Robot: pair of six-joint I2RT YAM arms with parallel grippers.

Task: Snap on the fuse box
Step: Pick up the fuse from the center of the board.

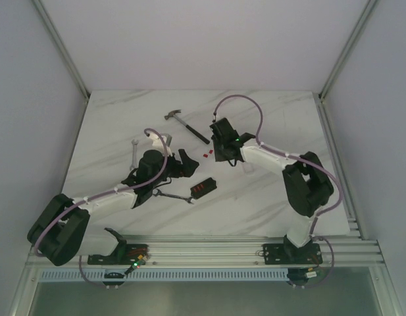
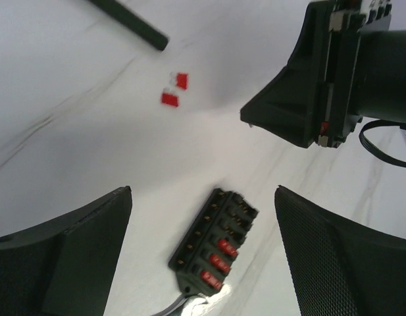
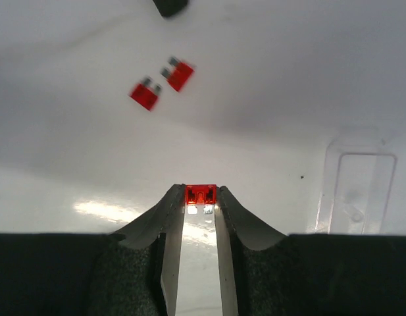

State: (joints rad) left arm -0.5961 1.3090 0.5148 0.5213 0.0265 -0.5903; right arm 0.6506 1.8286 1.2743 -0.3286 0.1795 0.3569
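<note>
The fuse box [image 1: 203, 188] is a small black box lying flat on the white table. In the left wrist view, the fuse box [image 2: 213, 245] shows three red fuses at its near end; its other slots are empty. My left gripper [image 2: 203, 192] is open and empty, hovering above the box; from above it [image 1: 187, 164] is up-left of the box. My right gripper [image 3: 201, 197] is shut on a small red fuse [image 3: 200, 195], held at the fingertips above the table. From above, the right gripper [image 1: 226, 157] is up-right of the box.
Two loose red fuses [image 1: 207, 153] [image 3: 160, 84] lie beyond the box. A hammer [image 1: 187, 126] lies at the back. One wrench [image 1: 173, 195] lies left of the box, another [image 1: 135, 151] farther left. A clear plastic lid [image 3: 356, 192] lies right of the right gripper.
</note>
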